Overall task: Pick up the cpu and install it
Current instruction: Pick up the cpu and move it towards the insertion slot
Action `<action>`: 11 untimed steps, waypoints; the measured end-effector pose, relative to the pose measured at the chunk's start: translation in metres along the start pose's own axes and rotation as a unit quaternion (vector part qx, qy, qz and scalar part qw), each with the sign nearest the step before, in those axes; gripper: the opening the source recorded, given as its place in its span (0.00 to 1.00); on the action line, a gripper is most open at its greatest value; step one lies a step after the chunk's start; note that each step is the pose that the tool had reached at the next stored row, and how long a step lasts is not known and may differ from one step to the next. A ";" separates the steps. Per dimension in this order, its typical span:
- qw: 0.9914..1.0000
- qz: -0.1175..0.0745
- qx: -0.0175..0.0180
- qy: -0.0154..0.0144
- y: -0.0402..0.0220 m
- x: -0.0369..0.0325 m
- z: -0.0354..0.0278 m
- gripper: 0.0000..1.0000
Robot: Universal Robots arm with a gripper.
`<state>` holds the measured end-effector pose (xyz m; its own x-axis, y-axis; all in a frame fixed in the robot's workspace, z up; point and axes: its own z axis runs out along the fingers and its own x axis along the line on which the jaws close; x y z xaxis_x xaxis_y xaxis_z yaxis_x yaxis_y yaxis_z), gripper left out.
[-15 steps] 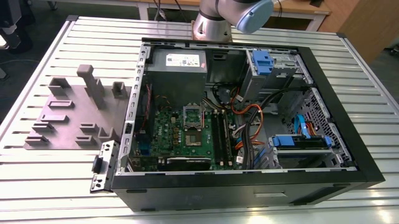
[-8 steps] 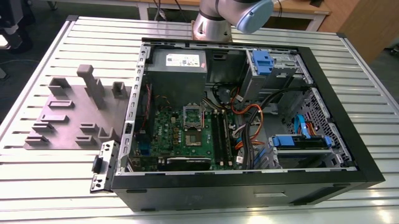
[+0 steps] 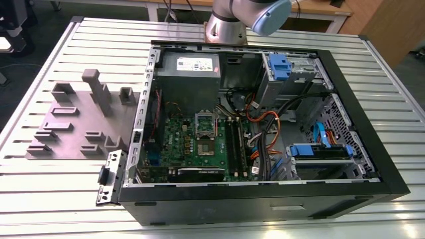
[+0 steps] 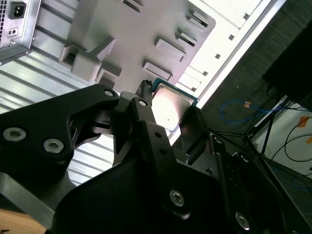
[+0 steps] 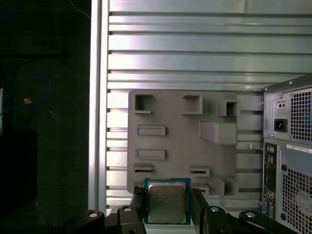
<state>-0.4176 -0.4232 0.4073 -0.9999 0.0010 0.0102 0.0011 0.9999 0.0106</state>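
The gripper (image 5: pixel 166 205) is holding the cpu (image 5: pixel 166 204). Its jaws are standing narrow, closed in on two opposite edges of the chip. One black finger (image 5: pixel 138 207) is pressing each side, and the silver-grey top is facing the first wrist camera, with the darker green rim showing around it. In the second wrist view the cpu (image 4: pixel 171 105) is sitting at the very tips of the fingers (image 4: pixel 146 114), its metal face catching the light.

Beyond the fingertips, apart from the chip, the grey fixture (image 5: pixel 175 141) is lying flat on the ribbed metal table (image 5: pixel 185 53). Its raised blocks and slots are pointing up toward the tool. Off to one side of the gripper, past the fixture's edge, the case (image 5: pixel 292 161) is showing its rear panel with a power inlet and vent grille.

In the exterior view the arm (image 3: pixel 232 20) is reaching in from the far edge of the table. The fixture (image 3: pixel 66 134) is lying at the exterior view's left, just beside the opened case (image 3: pixel 265 194). Inside the case the green board (image 3: pixel 179 142) is lying face up, and the metal-framed socket (image 3: pixel 204 124) is sitting near its middle, well apart from the held cpu.
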 end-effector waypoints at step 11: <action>1.000 0.000 0.000 0.000 0.0000 -0.0039 -0.0001 0.47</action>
<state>-0.4138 -0.4232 0.4073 -0.9999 0.0010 0.0102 0.0011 0.9999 0.0105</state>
